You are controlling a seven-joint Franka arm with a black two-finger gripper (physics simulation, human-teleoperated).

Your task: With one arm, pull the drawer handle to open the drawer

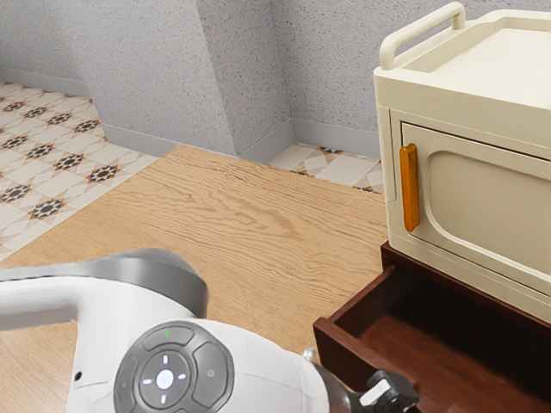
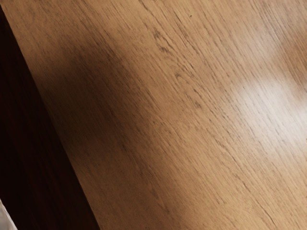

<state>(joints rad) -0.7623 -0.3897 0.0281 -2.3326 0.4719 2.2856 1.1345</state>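
Observation:
At the exterior view's lower edge is the black gripper (image 1: 389, 394), by the front of a dark reddish-brown drawer (image 1: 349, 348). This drawer stands pulled out of the low brown cabinet (image 1: 465, 288), with its inside exposed. In the wrist view, the drawer's dark front (image 2: 38, 143) runs as a slanting band beside the wooden table. A pale, shiny piece (image 2: 5, 221) shows against that band at the corner; it may be part of the handle. Contact between gripper and handle cannot be made out.
A cream cabinet (image 1: 491, 194) with an orange door handle (image 1: 410, 188) and a rail on top rests on the brown one. The wooden table (image 1: 250, 215) extends beside both, with grey walls and patterned floor behind. The white arm covers the near part of the table.

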